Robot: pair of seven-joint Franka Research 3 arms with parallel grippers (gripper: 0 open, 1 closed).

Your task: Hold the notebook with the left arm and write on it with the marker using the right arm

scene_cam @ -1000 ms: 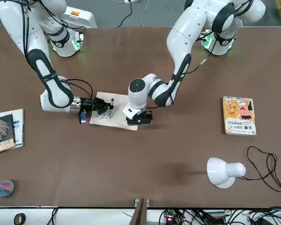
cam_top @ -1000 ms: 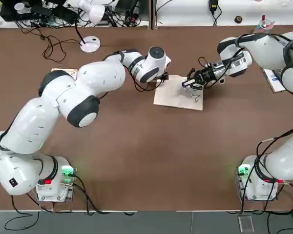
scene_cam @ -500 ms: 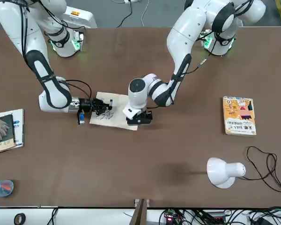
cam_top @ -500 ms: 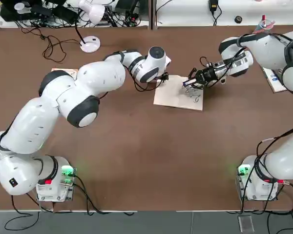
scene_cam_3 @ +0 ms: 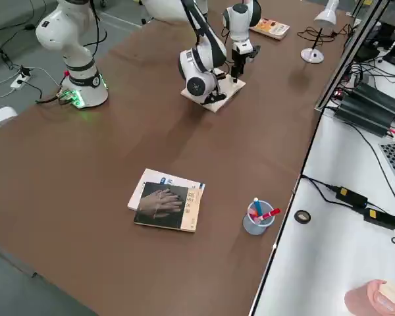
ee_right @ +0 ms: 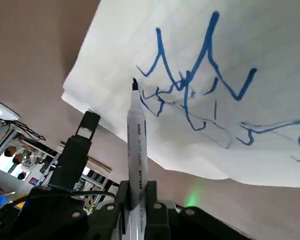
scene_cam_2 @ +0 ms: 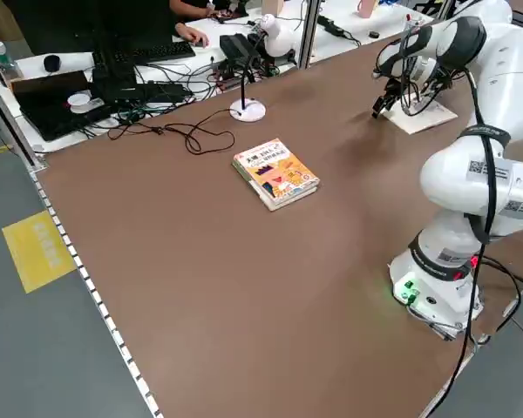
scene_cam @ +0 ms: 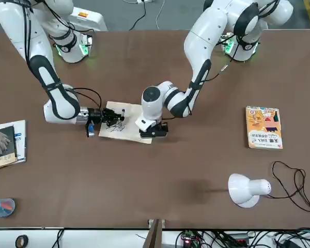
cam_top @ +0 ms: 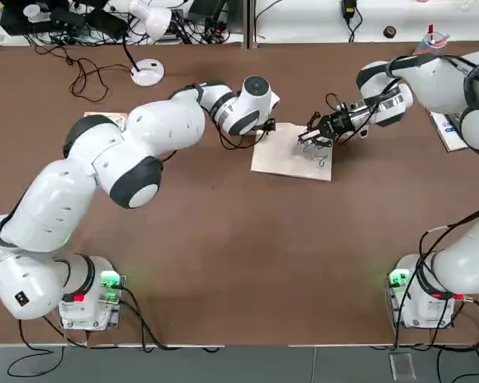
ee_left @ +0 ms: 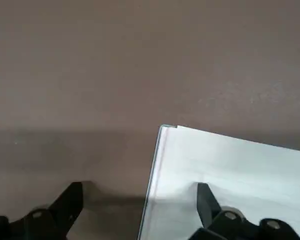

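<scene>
– Tabletop [cam_top: 223,239] from the left, please: what do you see first?

– You have the left arm [cam_top: 136,148] reaching from its base across to the middle. Its left pincer [cam_top: 265,128] points down at the left edge of the notebook [cam_top: 291,155].

– Clenched or released?

– Released. In your left wrist view the fingers [ee_left: 206,200] stand spread apart, one down on the pale page and the other beyond the notebook's edge, over bare brown surface. It grasps nothing.

– And the notebook itself?

– Flat on the tabletop, mid-table toward the far side, between the two pincers, with scribbled lines on its right half.

– Next to the right?

– The marker [ee_right: 136,145], upright over those lines, its dark tip at the page. You cannot tell from these views whether the tip touches the paper.

– Who has it?

– Your right pincer [cam_top: 313,137], clamped on the marker's barrel. The right arm [cam_top: 431,80] comes in low from the right side.

– Anything past it?

– A dark-covered book [scene_cam: 5,144] lies flat near the right edge, well apart from the notebook.
</scene>
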